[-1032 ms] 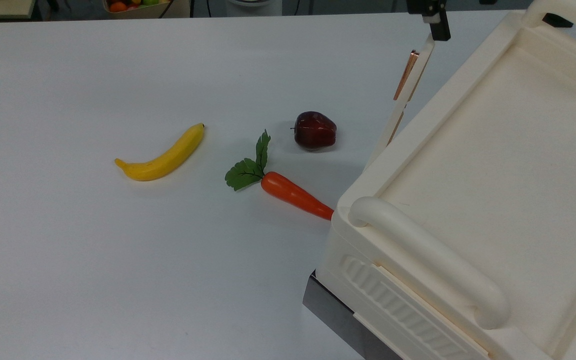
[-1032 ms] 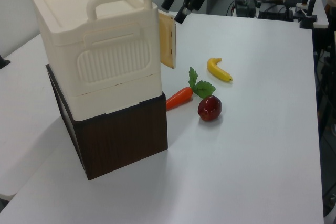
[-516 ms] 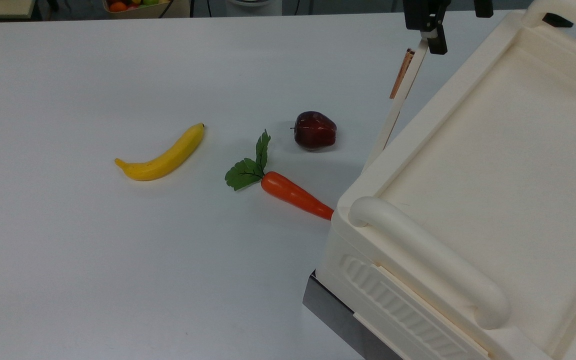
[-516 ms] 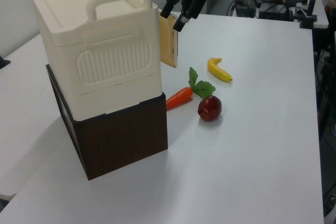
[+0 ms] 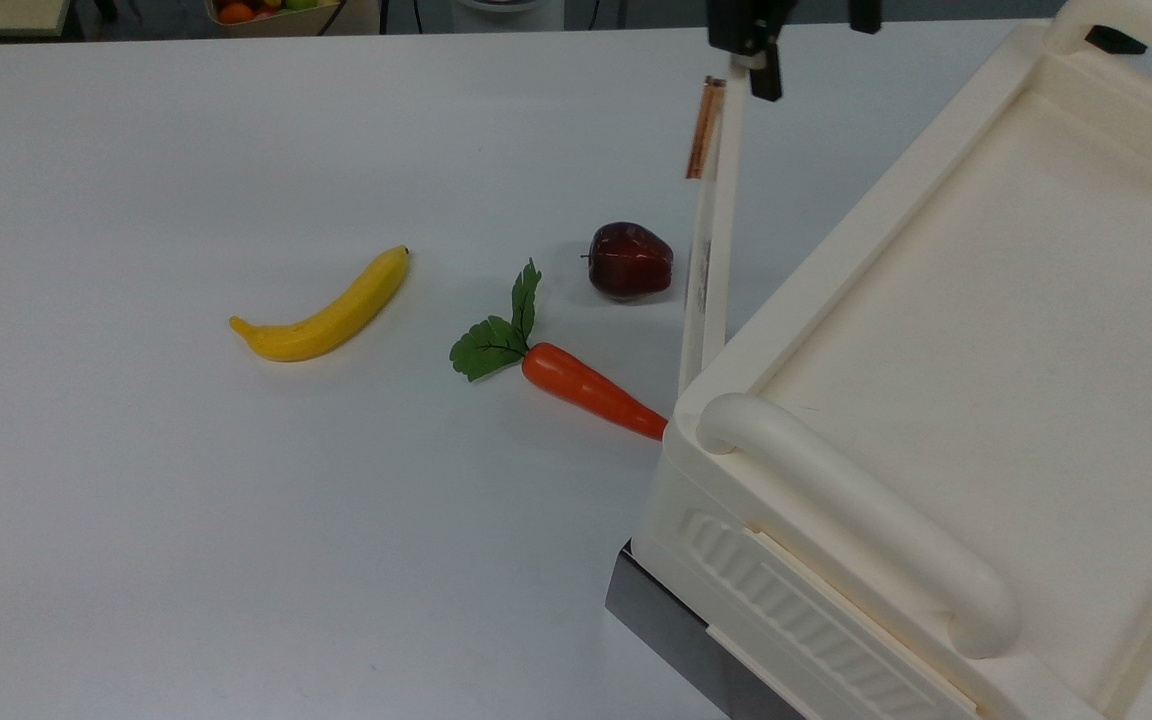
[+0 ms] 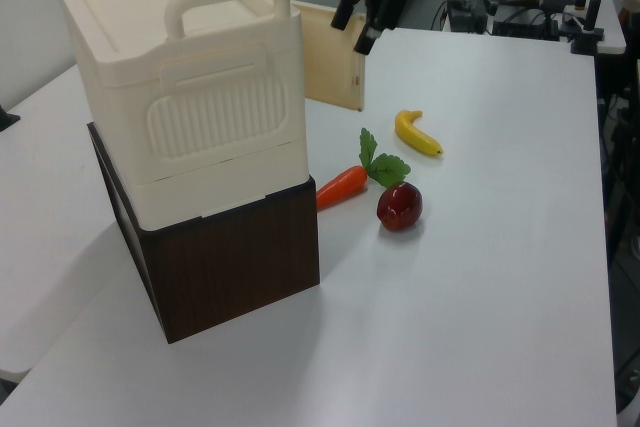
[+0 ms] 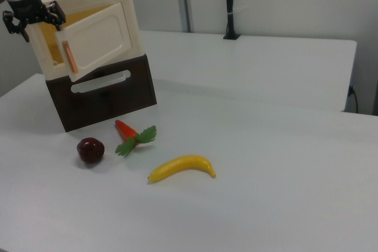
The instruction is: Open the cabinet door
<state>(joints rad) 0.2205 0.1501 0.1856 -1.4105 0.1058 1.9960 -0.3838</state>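
Cabinet door point(image 7: 94, 42): cream panel, copper strip handle point(image 7: 69, 57) near its free end, swung partly open from the cabinet point(image 6: 190, 97), its free end directly below the gripper point(image 5: 748, 55). Gripper: dark, at the door's top corner; fingers wide open. Cabinet: cream unit on a dark brown base point(image 6: 225, 267). Surface point(image 5: 236, 520): white, broad. Below and beyond the gripper lie an apple point(image 5: 630, 261), a carrot point(image 5: 591, 390) and a banana point(image 5: 326, 310). Room: a container of fruit point(image 5: 271, 12) behind the surface.

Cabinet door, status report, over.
Gripper at the door's free top edge, fully open. Cabinet door swung partly open on cabinet. Apple and carrot lie beneath its sweep.
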